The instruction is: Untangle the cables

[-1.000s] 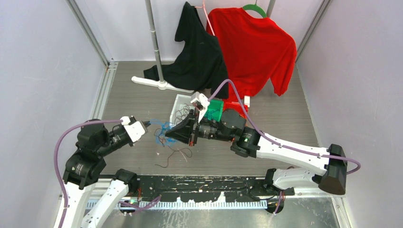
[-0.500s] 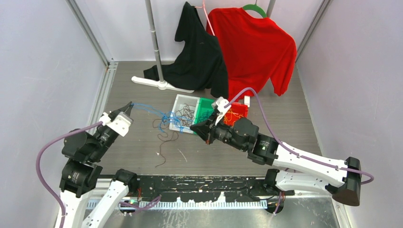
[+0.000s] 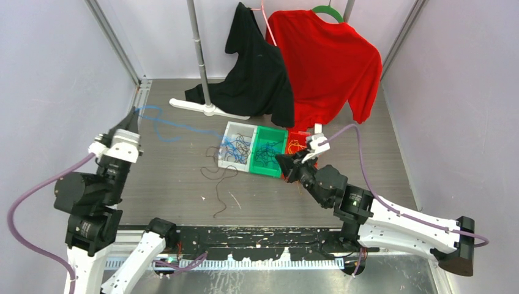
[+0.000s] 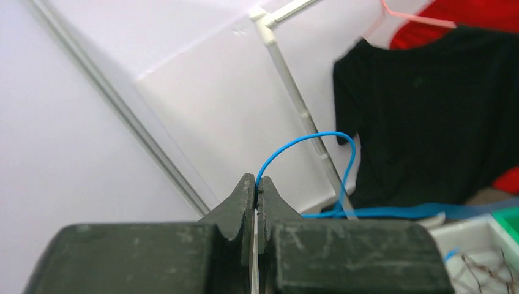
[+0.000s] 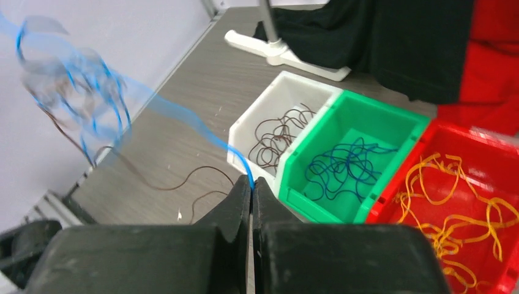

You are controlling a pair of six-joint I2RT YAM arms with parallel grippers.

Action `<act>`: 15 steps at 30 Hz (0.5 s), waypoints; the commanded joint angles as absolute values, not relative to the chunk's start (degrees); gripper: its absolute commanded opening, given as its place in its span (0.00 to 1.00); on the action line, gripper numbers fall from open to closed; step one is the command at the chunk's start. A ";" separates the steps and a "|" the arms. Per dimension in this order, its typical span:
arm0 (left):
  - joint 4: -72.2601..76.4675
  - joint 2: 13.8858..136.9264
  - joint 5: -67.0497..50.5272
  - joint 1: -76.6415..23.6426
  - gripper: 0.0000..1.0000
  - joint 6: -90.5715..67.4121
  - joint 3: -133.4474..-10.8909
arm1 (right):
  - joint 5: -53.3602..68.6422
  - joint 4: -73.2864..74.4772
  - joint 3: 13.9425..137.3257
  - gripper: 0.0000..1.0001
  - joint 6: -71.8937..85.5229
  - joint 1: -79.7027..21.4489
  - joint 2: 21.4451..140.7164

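My left gripper [image 3: 133,115] is raised at the far left and shut on a blue cable [image 3: 177,127]; in the left wrist view the blue cable [image 4: 306,138] loops out of the closed tips [image 4: 257,184]. That cable runs right to a small blue and dark brown tangle [image 3: 229,147] over the white bin. My right gripper [image 3: 281,161] is by the green bin's near edge, shut on a blue strand [image 5: 183,116] that rises from its tips [image 5: 251,182] to a blurred tangle [image 5: 67,79]. A dark brown cable [image 3: 221,184] trails on the table.
Three bins stand in a row: white [image 3: 227,130] with brown cables, green [image 3: 276,131] with blue cables, red [image 3: 301,136] with yellow-orange cables. A clothes rack base [image 3: 205,108] with black and red shirts [image 3: 330,55] stands behind. Walls close in on both sides.
My left gripper has swung up and far left, drawing the blue cable out long. My right gripper has moved down and right to the green bin's near edge. The tangle has stretched and thinned.
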State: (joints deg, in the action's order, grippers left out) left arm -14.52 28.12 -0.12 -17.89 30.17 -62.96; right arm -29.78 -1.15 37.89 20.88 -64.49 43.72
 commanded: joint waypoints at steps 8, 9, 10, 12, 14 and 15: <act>-6.40 30.84 2.56 -17.83 0.00 31.90 -69.53 | -39.23 -7.74 30.92 0.01 33.48 -64.34 36.20; -5.15 31.41 2.89 -17.91 0.00 34.19 -69.79 | -39.70 -5.85 31.42 0.01 33.36 -64.35 36.01; -3.68 31.99 3.54 -17.93 0.00 36.60 -70.17 | -40.02 -4.22 31.92 0.01 33.10 -64.32 35.83; -0.74 33.29 4.37 -17.87 0.00 40.23 -71.08 | -39.41 -2.84 32.50 0.01 31.67 -64.34 35.46; -0.29 34.59 3.44 -17.84 0.00 41.70 -72.55 | -37.35 -4.06 32.57 0.01 29.85 -64.34 35.44; -1.43 34.92 2.26 -17.89 0.00 41.74 -73.55 | -36.00 -5.14 32.72 0.01 28.82 -64.36 35.73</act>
State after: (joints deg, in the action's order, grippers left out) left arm -10.81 33.45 0.75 -18.33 34.50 -68.25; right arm -35.14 -6.59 30.63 31.75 -64.75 36.45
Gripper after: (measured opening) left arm 0.011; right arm 0.048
